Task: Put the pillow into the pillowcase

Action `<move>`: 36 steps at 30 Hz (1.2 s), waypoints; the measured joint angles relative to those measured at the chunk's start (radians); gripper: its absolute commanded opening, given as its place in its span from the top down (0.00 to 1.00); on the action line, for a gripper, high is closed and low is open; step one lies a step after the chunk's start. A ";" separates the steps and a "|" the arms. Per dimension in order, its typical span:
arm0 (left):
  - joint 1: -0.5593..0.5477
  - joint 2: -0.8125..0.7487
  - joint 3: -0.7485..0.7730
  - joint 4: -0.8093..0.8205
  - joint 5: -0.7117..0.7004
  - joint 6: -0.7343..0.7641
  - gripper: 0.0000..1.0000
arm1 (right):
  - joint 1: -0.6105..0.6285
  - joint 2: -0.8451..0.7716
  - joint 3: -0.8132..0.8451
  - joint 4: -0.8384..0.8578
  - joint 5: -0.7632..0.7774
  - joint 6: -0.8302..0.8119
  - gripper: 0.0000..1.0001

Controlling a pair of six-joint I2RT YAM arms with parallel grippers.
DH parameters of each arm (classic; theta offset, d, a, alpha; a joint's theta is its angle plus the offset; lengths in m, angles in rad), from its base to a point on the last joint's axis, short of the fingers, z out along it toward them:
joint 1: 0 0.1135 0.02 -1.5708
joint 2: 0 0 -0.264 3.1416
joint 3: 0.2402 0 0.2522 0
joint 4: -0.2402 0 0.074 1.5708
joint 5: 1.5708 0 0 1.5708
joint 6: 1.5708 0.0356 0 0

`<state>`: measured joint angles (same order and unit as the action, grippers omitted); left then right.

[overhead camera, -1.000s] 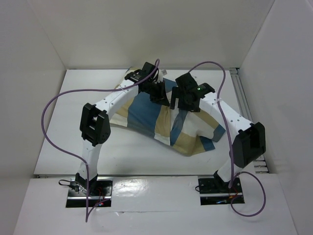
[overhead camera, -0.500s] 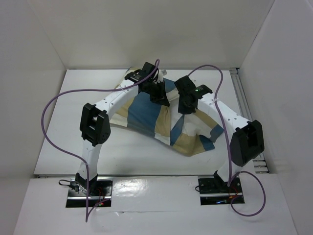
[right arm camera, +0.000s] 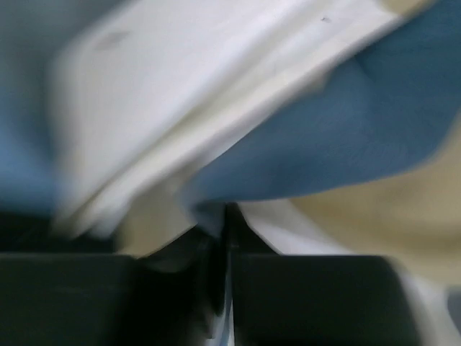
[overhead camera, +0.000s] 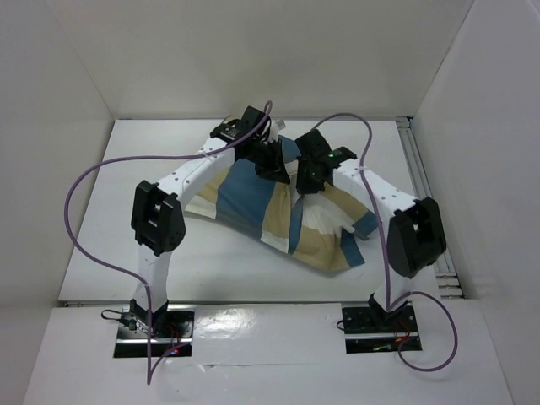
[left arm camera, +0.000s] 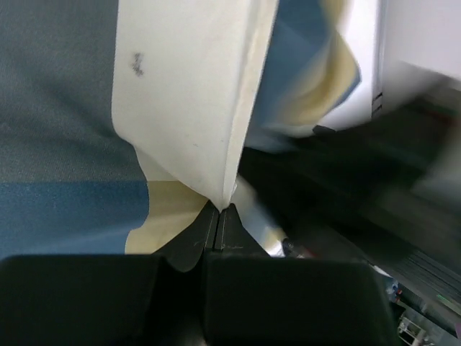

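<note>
The pillowcase (overhead camera: 253,190), in blue, tan and cream blocks, lies bunched and lifted at mid-table. My left gripper (overhead camera: 278,170) is shut on a cream fold of the pillowcase (left arm camera: 194,122), the cloth pinched at its tips (left arm camera: 220,209). Close to its right, my right gripper (overhead camera: 302,182) is shut on a blue fold of the pillowcase (right arm camera: 324,137), and its view is blurred. Both grippers hold the cloth up near its far middle. I cannot tell the pillow apart from the cream blocks; it seems hidden under the cloth.
White walls close in the table (overhead camera: 152,160) on the left, back and right. A metal rail (overhead camera: 419,173) runs along the right edge. Purple cables (overhead camera: 101,169) loop above both arms. The arm bases (overhead camera: 152,325) sit at the near edge.
My right gripper has swung left toward the left one and closed on the cloth. The pillowcase has shifted only slightly left.
</note>
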<state>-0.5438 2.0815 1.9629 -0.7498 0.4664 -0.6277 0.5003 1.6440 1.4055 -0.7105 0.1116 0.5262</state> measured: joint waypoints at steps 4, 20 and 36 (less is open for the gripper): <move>0.000 -0.053 0.000 -0.008 -0.001 0.001 1.00 | -0.002 0.130 0.001 0.001 -0.032 -0.029 0.48; -0.076 -0.002 0.173 -0.074 0.004 0.032 1.00 | -0.126 -0.320 -0.100 -0.088 -0.004 -0.019 0.98; -0.068 0.030 0.138 -0.061 0.018 0.049 1.00 | -0.123 0.002 -0.232 0.118 -0.258 0.040 1.00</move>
<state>-0.6117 2.1113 2.1014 -0.8108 0.4847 -0.5785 0.3775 1.6463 1.1736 -0.5922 -0.1463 0.5659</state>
